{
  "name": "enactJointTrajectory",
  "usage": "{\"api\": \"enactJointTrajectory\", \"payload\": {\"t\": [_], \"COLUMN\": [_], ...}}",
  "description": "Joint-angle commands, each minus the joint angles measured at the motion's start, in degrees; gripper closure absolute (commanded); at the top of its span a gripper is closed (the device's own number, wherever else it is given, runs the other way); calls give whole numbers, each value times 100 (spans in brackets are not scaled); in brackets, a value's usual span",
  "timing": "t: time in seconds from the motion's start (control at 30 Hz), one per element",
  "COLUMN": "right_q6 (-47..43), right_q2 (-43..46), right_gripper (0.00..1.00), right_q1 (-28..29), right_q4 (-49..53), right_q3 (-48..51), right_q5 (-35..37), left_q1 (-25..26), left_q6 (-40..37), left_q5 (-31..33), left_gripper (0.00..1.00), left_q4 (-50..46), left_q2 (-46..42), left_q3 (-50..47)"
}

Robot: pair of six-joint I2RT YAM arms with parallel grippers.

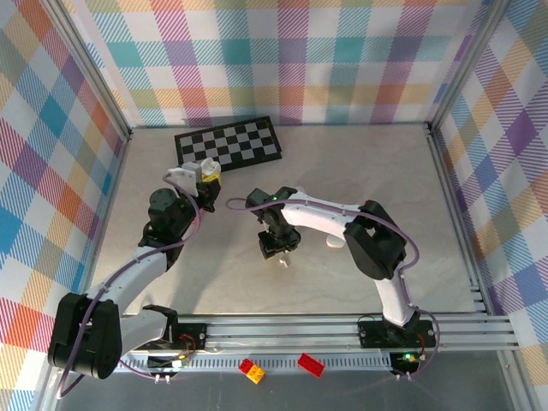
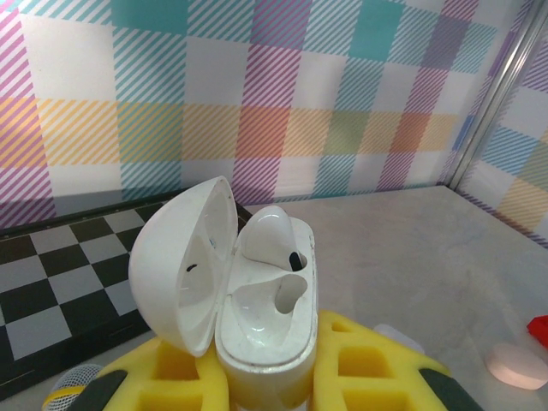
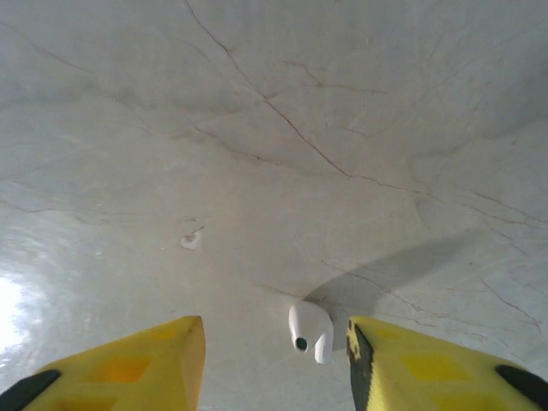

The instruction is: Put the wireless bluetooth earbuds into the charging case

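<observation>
Field notes: the pale veined counter (image 1: 360, 171) is carrying everything, and a checkerboard (image 1: 229, 141) is lying flat at its far edge.

Near that board the left claw (image 1: 204, 175) is standing raised. It is clamping the charging case (image 2: 265, 334) upright between its yellow fingers (image 2: 368, 368).

In the left wrist view the case's lid (image 2: 184, 265) is hanging open to the left. The seated earbud (image 2: 274, 235) is resting in the rear socket, while the front socket (image 2: 287, 295) is showing its open hollow.

At mid-counter the right claw (image 1: 278, 248) is pointing down with its jaws standing apart, gripping nothing.

The loose earbud (image 3: 310, 330) is lying on the counter between those jaws. It is sitting just beside the finger on the right of the right wrist view; contact cannot be told.
</observation>
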State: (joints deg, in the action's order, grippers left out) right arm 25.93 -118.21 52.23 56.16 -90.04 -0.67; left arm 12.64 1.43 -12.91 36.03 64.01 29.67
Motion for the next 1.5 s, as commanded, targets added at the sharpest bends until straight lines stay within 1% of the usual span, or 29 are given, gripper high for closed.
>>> {"api": "enactJointTrajectory", "payload": {"t": [0.0, 0.1, 0.2, 0.37, 0.63, 0.8, 1.1, 1.23, 1.33, 1.47], "right_q6": [-49, -113, -162, -125, -130, -118, -132, -104, -57, -47], "right_q2": [-180, -341, -489, -619, -751, -817, -792, -678, -354, 123], "right_gripper": [57, 60, 61, 64, 70, 71, 76, 79, 81, 80], "right_q1": [-79, -134, -151, -151, -160, -160, -160, -160, -168, -221], "right_q4": [737, 909, 1032, 1034, 973, 896, 733, 585, 299, -139], "right_q3": [-318, -465, -599, -638, -542, -472, -256, -176, -9, 314], "right_q5": [-186, -314, -385, -544, -513, -513, -315, -208, -196, -248], "left_q1": [-51, -52, -52, -47, -52, -51, -10, 92, 197, 332], "left_q6": [-187, -252, -245, -148, -99, -83, -77, -169, -247, -310], "left_q5": [-28, -82, 32, -85, -226, -299, -379, -353, -338, -318], "left_gripper": [100, 100, 100, 100, 100, 100, 100, 100, 100, 100], "left_q4": [252, 195, 240, 288, 307, 228, 134, 132, 74, -29], "left_q2": [-132, -120, -119, -37, 25, -41, -176, -169, -166, -160], "left_q3": [-128, -166, -233, -225, -211, -163, -162, -137, -94, -21]}}
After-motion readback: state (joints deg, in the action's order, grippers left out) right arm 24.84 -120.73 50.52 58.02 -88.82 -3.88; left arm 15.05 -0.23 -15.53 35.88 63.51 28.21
